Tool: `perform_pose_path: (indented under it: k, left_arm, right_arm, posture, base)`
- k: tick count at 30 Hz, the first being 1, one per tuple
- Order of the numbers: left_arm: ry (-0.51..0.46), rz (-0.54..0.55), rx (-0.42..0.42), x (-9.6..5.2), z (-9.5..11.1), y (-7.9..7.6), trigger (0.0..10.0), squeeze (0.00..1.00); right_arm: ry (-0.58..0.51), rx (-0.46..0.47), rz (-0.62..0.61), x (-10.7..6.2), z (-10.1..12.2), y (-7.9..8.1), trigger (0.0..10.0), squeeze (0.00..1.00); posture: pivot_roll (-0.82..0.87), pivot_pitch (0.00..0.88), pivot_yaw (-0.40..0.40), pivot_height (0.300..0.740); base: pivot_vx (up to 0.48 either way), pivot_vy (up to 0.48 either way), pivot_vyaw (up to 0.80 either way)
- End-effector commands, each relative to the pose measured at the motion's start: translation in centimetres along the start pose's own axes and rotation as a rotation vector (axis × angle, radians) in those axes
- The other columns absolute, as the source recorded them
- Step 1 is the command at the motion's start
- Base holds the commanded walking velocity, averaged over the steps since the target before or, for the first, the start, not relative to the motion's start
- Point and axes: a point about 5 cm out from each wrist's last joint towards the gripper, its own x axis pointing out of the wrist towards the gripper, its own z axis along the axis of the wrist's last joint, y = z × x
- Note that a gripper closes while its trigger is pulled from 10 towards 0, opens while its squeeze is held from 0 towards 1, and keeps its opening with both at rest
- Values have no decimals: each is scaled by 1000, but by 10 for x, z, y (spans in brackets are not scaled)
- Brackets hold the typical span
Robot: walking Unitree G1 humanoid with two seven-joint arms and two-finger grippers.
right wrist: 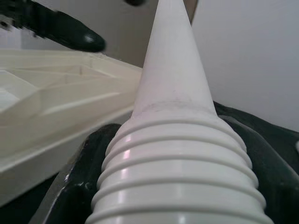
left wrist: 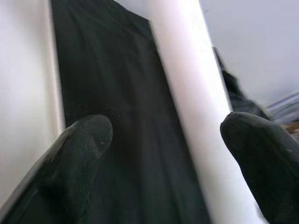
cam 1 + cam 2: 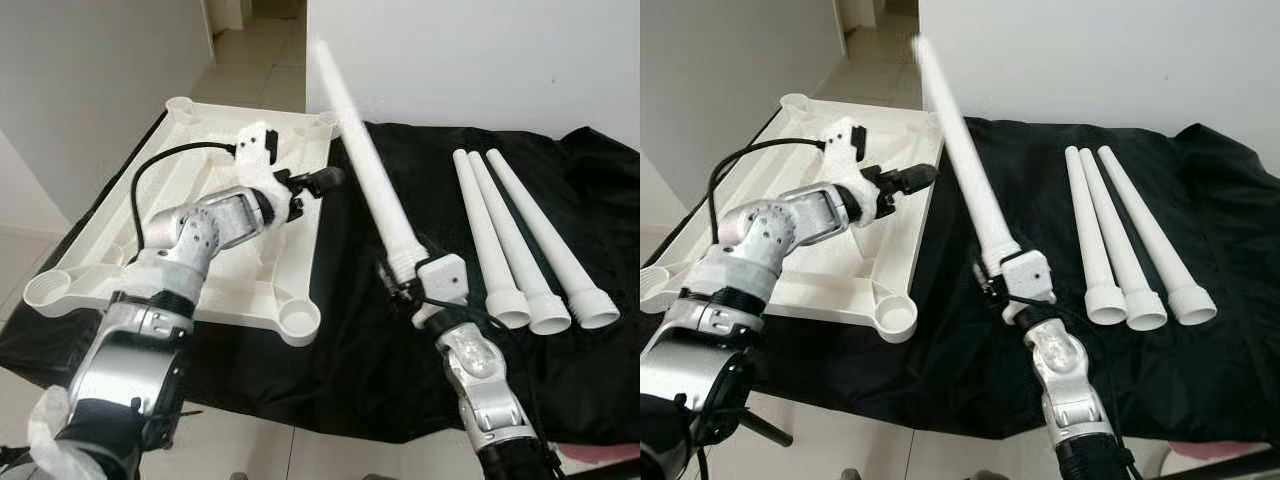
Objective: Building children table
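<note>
Right tool (image 3: 992,277): closed around the threaded, ribbed end of a white table leg (image 3: 962,150). The leg is a long plastic taper, wide at the gripped end and narrowing toward its tip; it is held off the black cloth (image 3: 970,340) and slants up and away toward the white wall (image 3: 1090,60), its tip blurred. In the right wrist view the thread ridges (image 1: 177,186) sit between the dark pads.

Left tool (image 3: 325,181): fingers spread apart, holding nothing, hovering over the right edge of the tabletop (image 3: 120,255), just beside the raised leg. In the left wrist view the two black fingertips (image 2: 86,140) stand apart, with the leg's white shaft (image 2: 187,116) between them nearer one finger; contact cannot be told.

Tabletop: white moulded plastic, lying underside up on the left part of the cloth, with a raised rim, stiffening ribs and a round socket (image 3: 300,320) at each visible corner; sockets open.

Three more table legs (image 3: 520,240): same white taper, lying side by side on the right part of the cloth, wide ends toward the near edge, touching or nearly so.

Black cloth: covers the surface beneath all parts, crumpled at the far right corner.

Floor (image 3: 250,55): pale tiles beyond the tabletop.
</note>
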Motion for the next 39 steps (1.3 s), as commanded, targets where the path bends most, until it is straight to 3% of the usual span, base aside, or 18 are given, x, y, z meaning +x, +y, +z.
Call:
perform_pose_path:
  k: [1, 10, 16, 23, 24, 39]
  left_arm:
    - [-8, -582, -44, -8, 4, -28, 10000, 0]
    - [-45, -544, -149, 5, 8, -28, 10000, 0]
    - [-116, -416, -203, 13, 28, -23, 10000, 0]
    - [-155, -320, -253, 10, 42, -10, 10000, 0]
    - [-164, -290, -265, 8, 44, -5, 0, 0]
    - [-187, -239, -276, 6, 51, 5, 0, 0]
  right_arm:
    - [-24, 4, 17, 2, 2, 2, 10000, 0]
    - [-71, -25, 130, 12, 5, 20, 10000, 0]
    - [-77, -61, 170, 4, 2, 27, 10000, 0]
    - [-51, -108, 218, -5, -6, 34, 10000, 0]
    - [-51, -107, 219, -5, -7, 35, 10000, 0]
    - [-74, -84, 151, -1, -7, 34, 10000, 0]
  posture:
    - [-97, 0, 28, 740]
    - [-98, 0, 30, 740]
    - [-95, 0, 29, 740]
    - [-91, 0, 31, 740]
    - [-88, 0, 31, 740]
    - [-77, 0, 30, 740]
  base:
    - [0, 0, 0]
    - [0, 0, 0]
    - [0, 0, 0]
    - [0, 0, 0]
    - [0, 0, 0]
    - [0, 0, 0]
